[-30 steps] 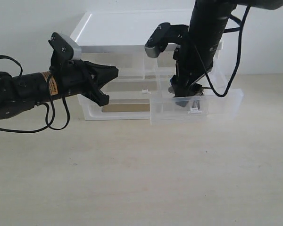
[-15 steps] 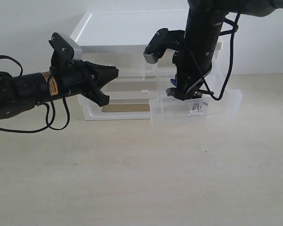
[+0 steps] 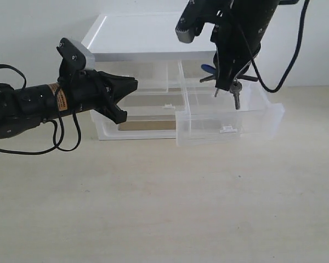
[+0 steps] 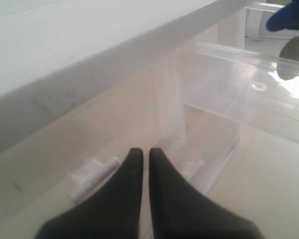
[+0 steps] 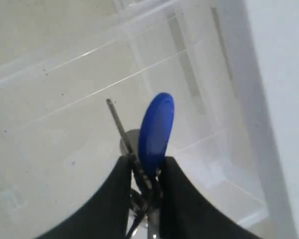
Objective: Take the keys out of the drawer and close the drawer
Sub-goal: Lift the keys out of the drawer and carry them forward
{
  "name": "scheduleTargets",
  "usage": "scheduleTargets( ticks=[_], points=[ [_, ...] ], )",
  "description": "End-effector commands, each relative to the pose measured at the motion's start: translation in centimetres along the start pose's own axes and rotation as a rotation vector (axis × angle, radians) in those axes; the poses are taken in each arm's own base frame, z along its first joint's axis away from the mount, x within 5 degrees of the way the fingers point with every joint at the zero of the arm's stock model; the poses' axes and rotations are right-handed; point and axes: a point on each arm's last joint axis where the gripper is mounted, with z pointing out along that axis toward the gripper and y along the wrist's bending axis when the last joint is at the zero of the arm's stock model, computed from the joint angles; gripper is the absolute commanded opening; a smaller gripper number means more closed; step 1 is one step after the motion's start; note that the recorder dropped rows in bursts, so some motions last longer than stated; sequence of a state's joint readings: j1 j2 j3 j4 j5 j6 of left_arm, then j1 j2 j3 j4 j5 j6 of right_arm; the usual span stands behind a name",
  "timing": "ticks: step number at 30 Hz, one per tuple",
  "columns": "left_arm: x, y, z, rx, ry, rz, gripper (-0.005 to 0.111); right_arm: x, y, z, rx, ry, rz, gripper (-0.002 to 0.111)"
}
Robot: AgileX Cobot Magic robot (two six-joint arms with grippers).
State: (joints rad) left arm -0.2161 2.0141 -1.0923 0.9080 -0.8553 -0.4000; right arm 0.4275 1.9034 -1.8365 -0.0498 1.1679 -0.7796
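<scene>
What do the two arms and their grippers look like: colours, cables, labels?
Both arms are black. The left arm carries an orange label, a silver-grey block and looping black cables. The right arm has a grey block and a black cable. The left gripper and right gripper have tapered black fingers.

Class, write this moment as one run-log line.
right end effector: shut on keys, held above open drawer | left end effector: shut, empty, by drawer unit | drawer: not closed
</scene>
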Motion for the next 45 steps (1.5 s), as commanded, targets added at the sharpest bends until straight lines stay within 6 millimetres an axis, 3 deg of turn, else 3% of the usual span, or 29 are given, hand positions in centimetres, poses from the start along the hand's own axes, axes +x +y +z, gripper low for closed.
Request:
scheduleTargets(
  ticks=[1, 7, 12, 22, 37, 42, 45],
  points=[
    [0.3, 3.0, 0.6, -0.172, 0.021, -0.106, 0.004, 0.4, -0.1, -2.7, 0.030, -0.037, 0.001, 0.000],
    [0.3, 3.0, 0.6, -0.172, 0.018, -0.106, 0.004, -0.5, 1.4, -6.1, 0.047, -0.122, -0.021, 0.000],
    [0.2, 3.0, 0.6, -0.171, 0.017, -0.105, 0.004, -2.5, 4.6, -8.8, 0.030, -0.187, -0.065, 0.000],
    [0.2, 3.0, 0.6, -0.171, 0.017, -0.105, 0.004, -6.0, 10.4, -9.4, -0.100, -0.250, -0.155, 0.000],
    [0.3, 3.0, 0.6, -0.172, 0.019, -0.106, 0.004, -2.7, 15.5, 0.7, -0.343, -0.110, -0.125, 0.000],
    [0.3, 3.0, 0.6, -0.172, 0.019, -0.106, 0.004, -2.4, 16.3, 3.8, -0.384, -0.048, -0.128, 0.000],
    [0.3, 3.0, 0.6, -0.172, 0.019, -0.106, 0.004, -2.4, 16.5, 4.9, -0.397, -0.027, -0.127, 0.007]
  ],
)
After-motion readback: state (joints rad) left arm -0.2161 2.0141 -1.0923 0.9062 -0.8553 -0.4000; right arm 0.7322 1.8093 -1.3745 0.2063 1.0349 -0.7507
